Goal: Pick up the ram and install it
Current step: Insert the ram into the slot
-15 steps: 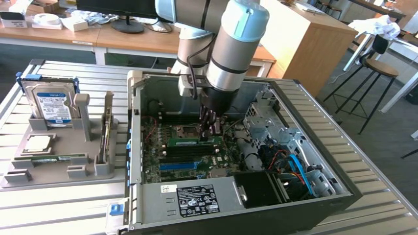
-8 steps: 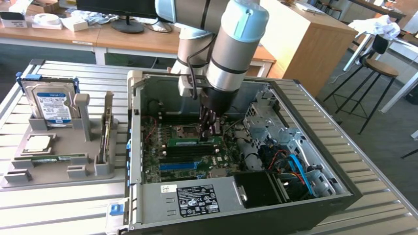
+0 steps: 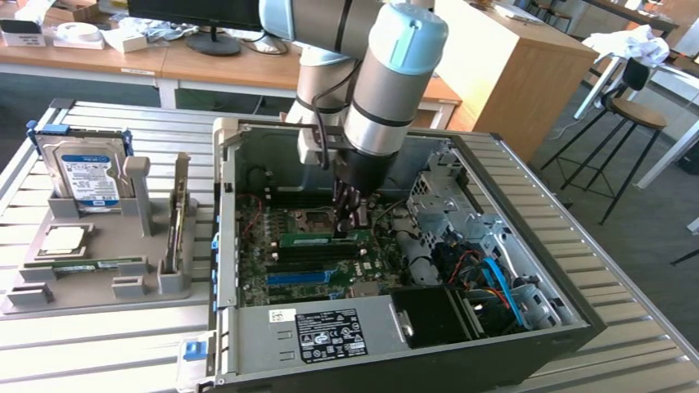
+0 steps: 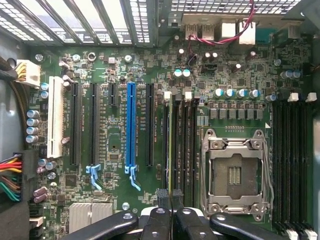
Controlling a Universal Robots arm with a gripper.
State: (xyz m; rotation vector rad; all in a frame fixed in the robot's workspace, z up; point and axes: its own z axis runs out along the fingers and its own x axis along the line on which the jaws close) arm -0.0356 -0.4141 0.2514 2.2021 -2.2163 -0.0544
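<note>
Centrally, the black two-fingered gripper (image 4: 170,200) is pressed together on the upper edge of the thin green ram stick (image 4: 170,145), which the wrist view shows edge-on. In the exterior view the gripper (image 3: 352,217) hangs inside the open grey metal computer case (image 3: 224,246). The ram stick (image 3: 322,239) lies along the black memory slots (image 4: 186,145), just beside the empty silver processor socket (image 4: 235,175); whether it is fully seated cannot be told. A long blue expansion slot (image 4: 131,125) runs parallel, farther off. On the exterior view's left, a grey moulded tray (image 3: 65,299) carries a silver hard drive (image 3: 90,176) standing upright.
</note>
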